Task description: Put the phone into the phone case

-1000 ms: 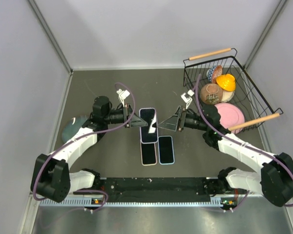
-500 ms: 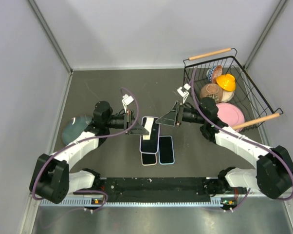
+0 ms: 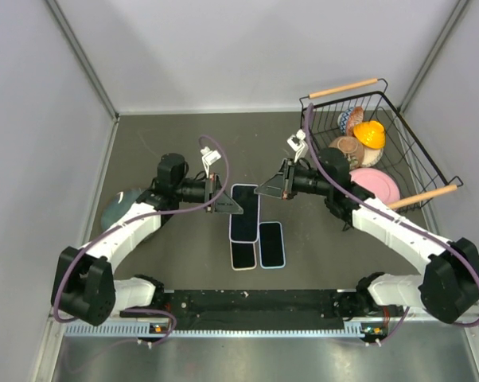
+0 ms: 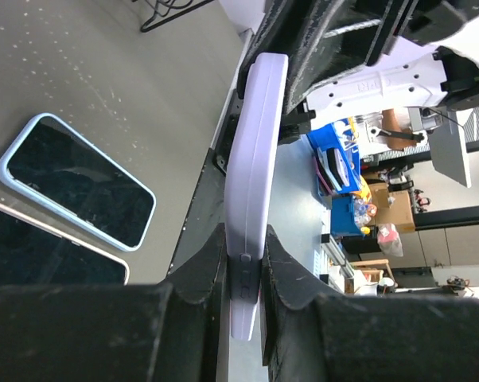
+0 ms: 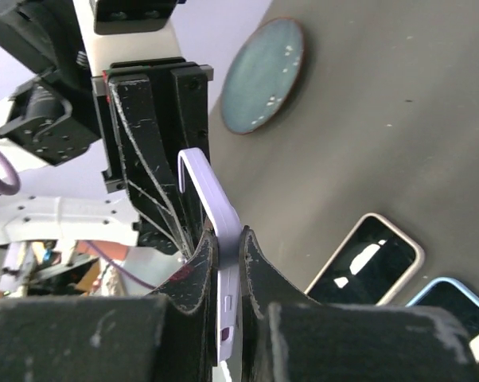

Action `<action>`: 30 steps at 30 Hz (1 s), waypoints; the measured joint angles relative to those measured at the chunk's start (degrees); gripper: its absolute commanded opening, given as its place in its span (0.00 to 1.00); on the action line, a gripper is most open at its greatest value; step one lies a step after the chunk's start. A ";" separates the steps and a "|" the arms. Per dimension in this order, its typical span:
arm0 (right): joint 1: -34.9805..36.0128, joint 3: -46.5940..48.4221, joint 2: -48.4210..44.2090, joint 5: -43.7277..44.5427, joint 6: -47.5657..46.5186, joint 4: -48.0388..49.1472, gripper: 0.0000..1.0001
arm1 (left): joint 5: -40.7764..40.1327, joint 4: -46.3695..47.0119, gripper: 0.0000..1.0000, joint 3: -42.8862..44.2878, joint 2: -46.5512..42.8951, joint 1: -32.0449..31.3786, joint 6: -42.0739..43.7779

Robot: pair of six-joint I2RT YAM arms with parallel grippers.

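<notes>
Your left gripper [image 4: 243, 239] and right gripper [image 5: 226, 237]: the scuffed black jaws of each pinch the thin edge of the smooth lilac phone case [image 3: 244, 211], held aloft between them. Its face is dark, and a phone is inside. Below it, cream-rimmed phone [image 3: 242, 256] and blue-rimmed phone [image 3: 271, 244], glossy and flat, side by side on the matte dark-grey speckled table [image 3: 168, 143]. Outward: round blue-grey plate [image 5: 263, 76], black wire basket [image 3: 410, 151], pale walls.

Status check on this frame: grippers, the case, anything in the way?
Both shut: left gripper, right gripper, on opposite edges of the lavender phone case. Dark face shows inside it. Below, beige-cased phone and blue-cased phone lie flat.
</notes>
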 measured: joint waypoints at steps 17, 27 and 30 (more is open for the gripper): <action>3.76 -6.78 -1.11 1.01 0.63 7.74 0.45 | -1.51 5.20 0.00 -2.62 -2.36 -0.44 -6.16; 3.82 -10.71 -1.25 -2.29 7.26 17.53 0.00 | -0.85 10.88 0.20 -3.87 -3.72 -0.20 -9.14; 3.82 -10.97 -1.22 -2.62 7.82 18.34 0.00 | -0.94 9.55 0.35 -3.34 -3.91 -0.15 -8.13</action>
